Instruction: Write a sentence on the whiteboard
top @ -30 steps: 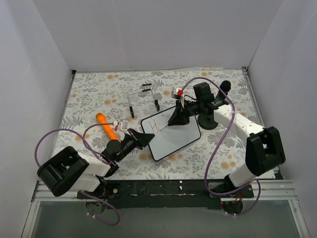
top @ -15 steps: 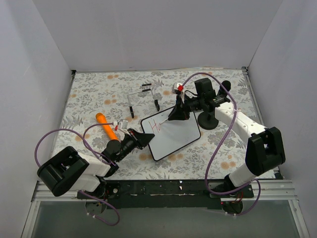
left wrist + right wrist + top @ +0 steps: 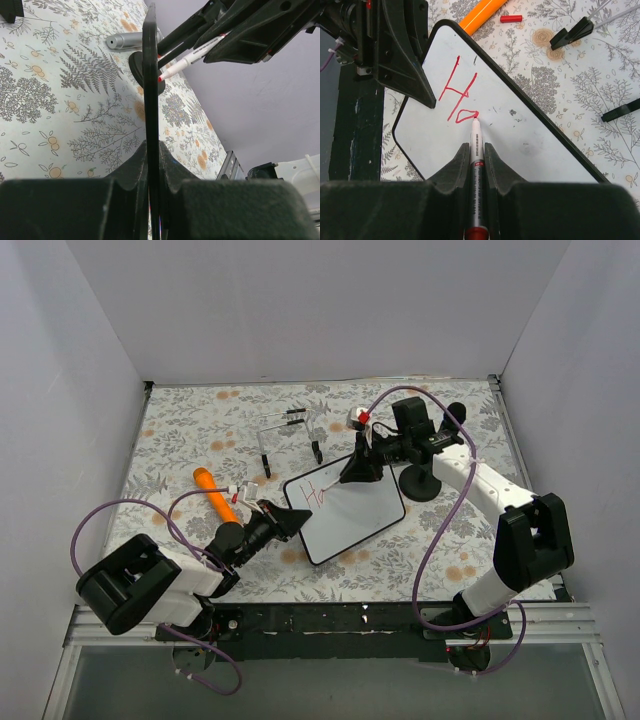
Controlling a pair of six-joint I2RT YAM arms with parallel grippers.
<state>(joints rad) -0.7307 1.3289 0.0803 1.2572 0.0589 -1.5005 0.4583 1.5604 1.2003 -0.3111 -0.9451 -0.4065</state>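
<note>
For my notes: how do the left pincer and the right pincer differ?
The left pincer grips the whiteboard edge; the right pincer grips a marker touching the red letters. The left pincer comes from the near left, the right pincer from the near right. Both are shut.

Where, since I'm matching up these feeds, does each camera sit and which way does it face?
Top external: fixed above and behind the arm bases, looking down on the table; both arms show whole.
Left wrist: on the left arm, looking along the whiteboard's edge; the left tool clamps it.
Right wrist: on the right arm, looking down at the board's face; the right tool grips a red marker at the red writing.
Shared: both wrist views show the whiteboard and marker.
</note>
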